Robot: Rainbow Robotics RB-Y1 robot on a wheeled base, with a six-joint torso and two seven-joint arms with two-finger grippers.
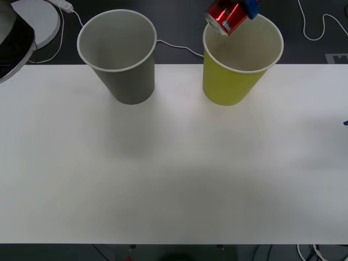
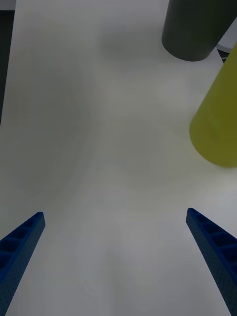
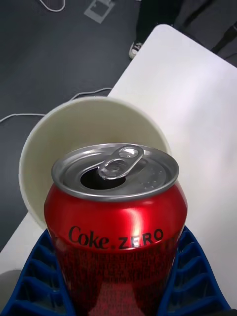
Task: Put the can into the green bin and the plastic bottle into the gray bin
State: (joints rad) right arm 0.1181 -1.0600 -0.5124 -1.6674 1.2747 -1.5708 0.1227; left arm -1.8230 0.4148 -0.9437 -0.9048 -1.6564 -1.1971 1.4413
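On the white table (image 1: 174, 163) the gray bin (image 1: 122, 60) stands to the left, the green bin (image 1: 239, 68) to the right, well apart. Over the green bin's rim the left gripper (image 3: 118, 291) clasps the can (image 3: 116, 222), red with a silver top, opened, reading "Coke ZERO". The right gripper (image 2: 116, 261) hangs spread over bare table near both bins.

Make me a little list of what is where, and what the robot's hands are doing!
can: red can, held tilted over the green bin's rim
green bin: upright at the table's far edge, right of the gray one
gray bin: upright, nothing seen inside
left end effector: shut on the can, blue fingers on both sides
right end effector: open over bare table, near the green bin
plastic bottle: none seen
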